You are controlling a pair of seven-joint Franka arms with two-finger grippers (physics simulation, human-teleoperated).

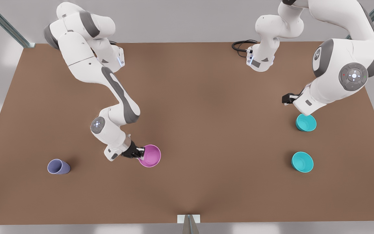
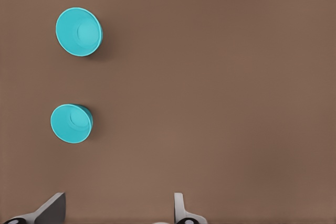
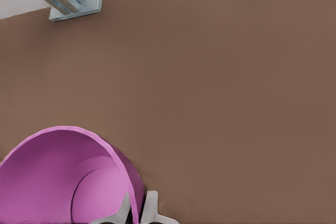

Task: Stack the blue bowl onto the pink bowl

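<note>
Right end effector [image 1: 140, 153]: clenched on the rim of the pink bowl [image 1: 151, 156]; the right wrist view shows one finger [image 3: 124, 209] inside the wall, the other outside.
Pink bowl: tilted, opening toward 3 o'clock in the front view, low on the surface [image 1: 206, 107] toward 7 o'clock of its centre.
Left end effector [image 2: 118, 211]: released, fingers spread wide, nothing between them; waits up at the front view's right.
Blue bowl [image 1: 302, 162]: at about 4 o'clock on the surface, well apart from the pink bowl. Which teal bowl is meant I cannot tell; I take the unobstructed one.
Second teal bowl [image 1: 306, 122]: at 12 o'clock from the first, partly under the left arm.
Lavender cup [image 1: 58, 167]: upright near 8 o'clock.
Step in hand: judged as positioning the pink bowl; stacking not begun.
Next move: pink bowl needs to be set down upright; then the left end effector must descend on a teal rim.
</note>
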